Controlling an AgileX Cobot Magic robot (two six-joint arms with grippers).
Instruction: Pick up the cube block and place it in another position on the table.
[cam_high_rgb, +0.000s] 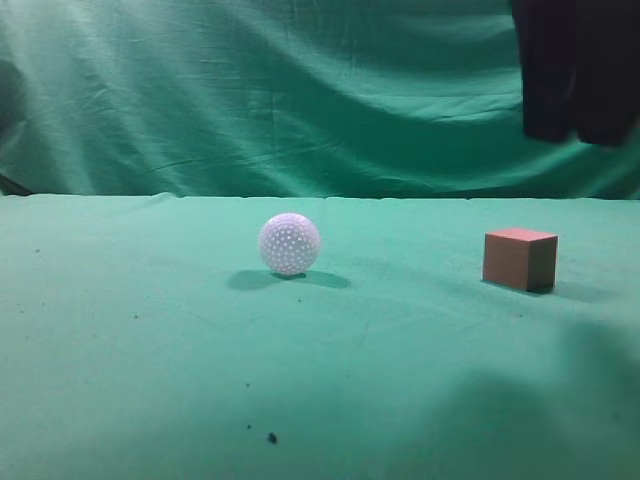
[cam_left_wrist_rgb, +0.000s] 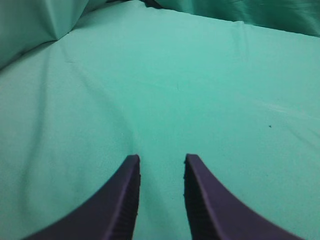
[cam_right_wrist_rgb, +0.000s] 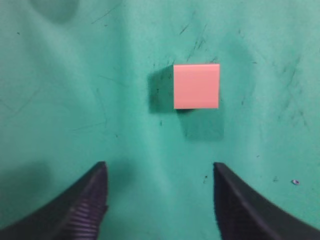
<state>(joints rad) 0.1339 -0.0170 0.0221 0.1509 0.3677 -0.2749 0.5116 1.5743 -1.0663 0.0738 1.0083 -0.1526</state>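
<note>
The cube block sits on the table at the right, reddish-brown with a lighter pinkish top. In the right wrist view the cube block lies below and ahead of my right gripper, which is open wide, empty and well above it. In the exterior view the right gripper hangs dark at the top right, above the cube. My left gripper is open, empty, and sees only bare cloth; it is out of the exterior view.
A white dimpled ball rests on the table left of the cube, near the middle. A draped green backdrop rises behind the table's far edge. Small dark specks dot the cloth.
</note>
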